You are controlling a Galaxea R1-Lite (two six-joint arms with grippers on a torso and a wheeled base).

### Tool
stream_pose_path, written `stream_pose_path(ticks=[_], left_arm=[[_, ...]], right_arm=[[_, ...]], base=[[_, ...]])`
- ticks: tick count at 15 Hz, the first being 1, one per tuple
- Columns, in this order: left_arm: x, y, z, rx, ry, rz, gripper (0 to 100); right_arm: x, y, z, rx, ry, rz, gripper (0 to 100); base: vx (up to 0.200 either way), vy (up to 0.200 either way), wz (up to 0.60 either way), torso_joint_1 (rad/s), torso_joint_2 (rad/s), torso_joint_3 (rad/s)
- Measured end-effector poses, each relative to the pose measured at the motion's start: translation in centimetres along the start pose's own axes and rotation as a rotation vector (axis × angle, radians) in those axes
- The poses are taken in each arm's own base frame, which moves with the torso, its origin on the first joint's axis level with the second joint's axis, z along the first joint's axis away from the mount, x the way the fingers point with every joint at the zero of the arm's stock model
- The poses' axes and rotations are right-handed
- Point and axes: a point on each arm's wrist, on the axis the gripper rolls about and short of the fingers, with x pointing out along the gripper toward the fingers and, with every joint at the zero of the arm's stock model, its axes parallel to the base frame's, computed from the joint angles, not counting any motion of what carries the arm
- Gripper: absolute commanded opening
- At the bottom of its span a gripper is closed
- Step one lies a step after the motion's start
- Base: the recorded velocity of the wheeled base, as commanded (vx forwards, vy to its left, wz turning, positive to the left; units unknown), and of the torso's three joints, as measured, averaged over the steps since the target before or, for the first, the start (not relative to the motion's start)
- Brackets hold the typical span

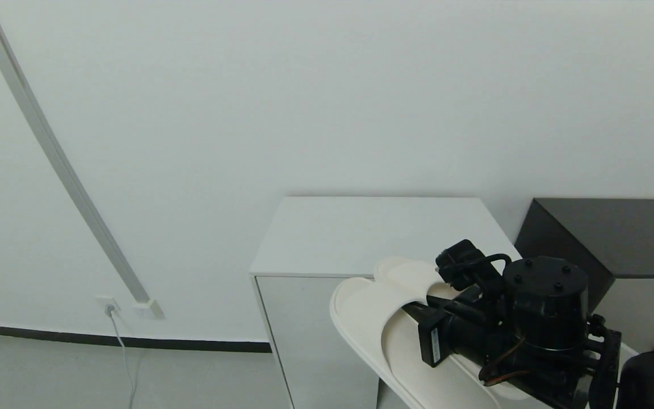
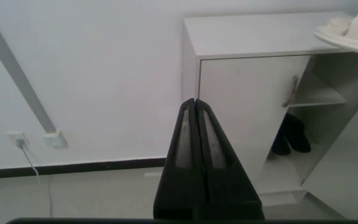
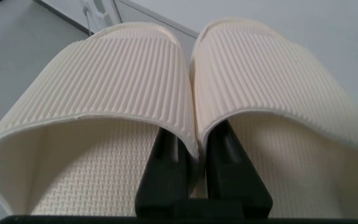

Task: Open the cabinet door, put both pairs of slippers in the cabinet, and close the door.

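The right gripper (image 3: pixel 197 155) sits nearest, raised at the robot's right with one finger pushed under each strap of a cream pair of slippers (image 3: pixel 135 81). Its jaws are clamped on the two inner walls where the slippers meet, so the pair rides side by side, toes pointing away. In the head view the pair hangs in front of the white cabinet (image 1: pixel 372 233), level with its top edge and above its opening. The left gripper (image 2: pixel 195 109) is held lower and farther back with its jaws pressed together on nothing, aimed at the cabinet front. Beyond it, the cabinet interior is exposed beside a door panel with a bar handle (image 2: pixel 289 91); a shelf (image 2: pixel 319 96) crosses the inside, and dark shoes (image 2: pixel 291 137) stand on the bottom. The door-opening step looks done, and the step in hand appears to be carrying this pair in. The next move likely calls for lowering the right arm, steering the toes into the opening and setting the pair flat on the shelf before releasing it. Farthest off are a wall socket (image 1: pixel 108 304) and a dark unit (image 1: pixel 616 233).
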Motion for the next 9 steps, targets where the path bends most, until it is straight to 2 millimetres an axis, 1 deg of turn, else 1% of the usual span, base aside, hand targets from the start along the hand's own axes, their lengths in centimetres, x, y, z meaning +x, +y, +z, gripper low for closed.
stream_pose_path(ticks=[5,9], left_arm=[[0.00,0.00,0.00,0.000,0.000,0.000,0],[0.00,0.00,0.01,0.000,-0.001,0.001,0]], right_arm=[[0.00,-0.02,-0.01,0.000,0.000,-0.002,0],[-0.09,-0.11,-0.12,-0.013,0.003,-0.004,0]], base=[[0.000,-0.200,0.00,0.001,0.00,0.001],[0.000,0.000,0.00,0.000,0.00,0.000]])
